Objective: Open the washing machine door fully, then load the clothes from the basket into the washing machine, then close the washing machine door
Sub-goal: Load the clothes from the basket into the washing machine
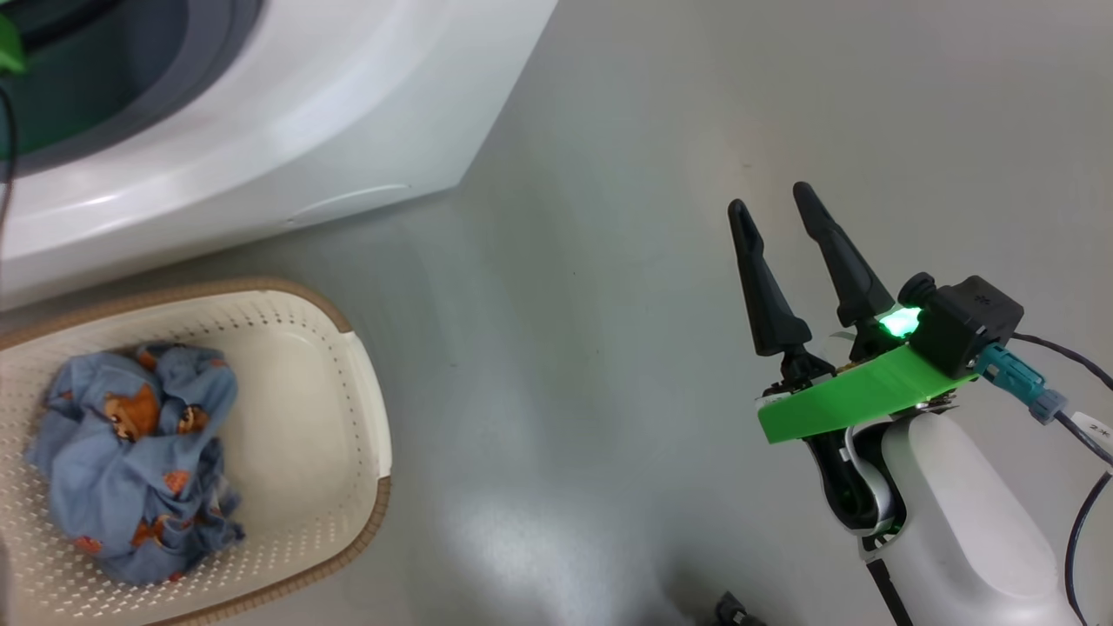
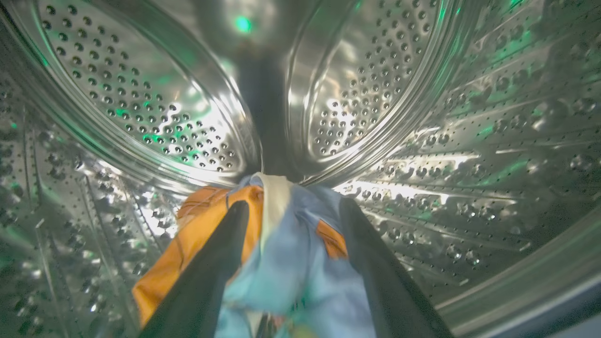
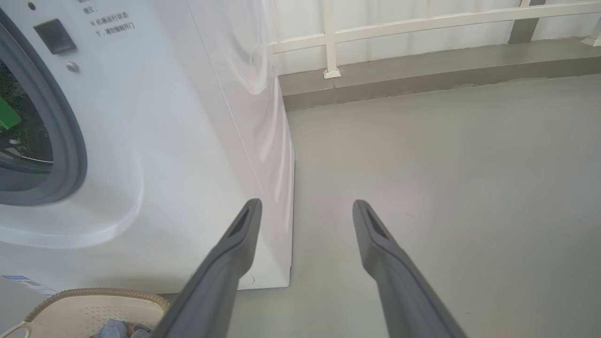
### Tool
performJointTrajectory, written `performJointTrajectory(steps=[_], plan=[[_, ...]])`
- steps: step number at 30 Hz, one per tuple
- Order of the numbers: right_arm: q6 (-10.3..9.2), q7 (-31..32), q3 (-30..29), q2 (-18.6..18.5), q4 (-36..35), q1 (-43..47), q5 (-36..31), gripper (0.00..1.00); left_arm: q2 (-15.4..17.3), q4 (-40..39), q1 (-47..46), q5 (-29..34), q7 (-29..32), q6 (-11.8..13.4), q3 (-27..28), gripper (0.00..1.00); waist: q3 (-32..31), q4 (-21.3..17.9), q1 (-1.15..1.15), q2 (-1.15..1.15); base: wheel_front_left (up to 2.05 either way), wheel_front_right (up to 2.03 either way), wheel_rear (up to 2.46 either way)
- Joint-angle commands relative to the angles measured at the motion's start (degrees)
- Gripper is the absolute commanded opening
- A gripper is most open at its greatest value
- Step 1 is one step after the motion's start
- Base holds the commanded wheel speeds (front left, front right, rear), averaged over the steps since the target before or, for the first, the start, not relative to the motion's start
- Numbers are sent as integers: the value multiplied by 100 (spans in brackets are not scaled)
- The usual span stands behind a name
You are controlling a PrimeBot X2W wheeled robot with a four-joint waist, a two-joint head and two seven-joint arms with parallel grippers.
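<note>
My left fingers (image 2: 206, 281) are spread inside the steel drum (image 2: 141, 103), with a light-blue and orange garment (image 2: 291, 263) loose between them. My right fingers (image 1: 765, 296) are spread above the floor (image 1: 609, 348). More clothes (image 1: 130, 452) are in the basket (image 1: 348, 452). Risk: on withdrawal the cloth snags a finger and drags out.

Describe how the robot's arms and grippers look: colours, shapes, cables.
Right gripper: two long, tapered dark fingers on a flat bright-green plate, black camera box with a green light, teal connector, black cables, smooth white forearm. Left gripper has similar dark fingers.
</note>
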Motion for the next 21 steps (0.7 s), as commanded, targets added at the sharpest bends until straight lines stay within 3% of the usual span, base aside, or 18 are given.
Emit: performJointTrajectory(steps=[1,10,21], plan=[[32,-45,80,-9,-85,41,-69,100,174,4,-131,44,-30,8,46,100,-81,46,0,0,0,0,0],[32,-45,161,-67,29,2,-53,100,-90,749,-16,-92,-27,-186,44,100,-524,231,0,0,0,0,0],[32,-45,262,-181,255,87,41,100,-302,284,1000,-72,-29,-297,189,100,-1387,497,0,0,0,0,0]])
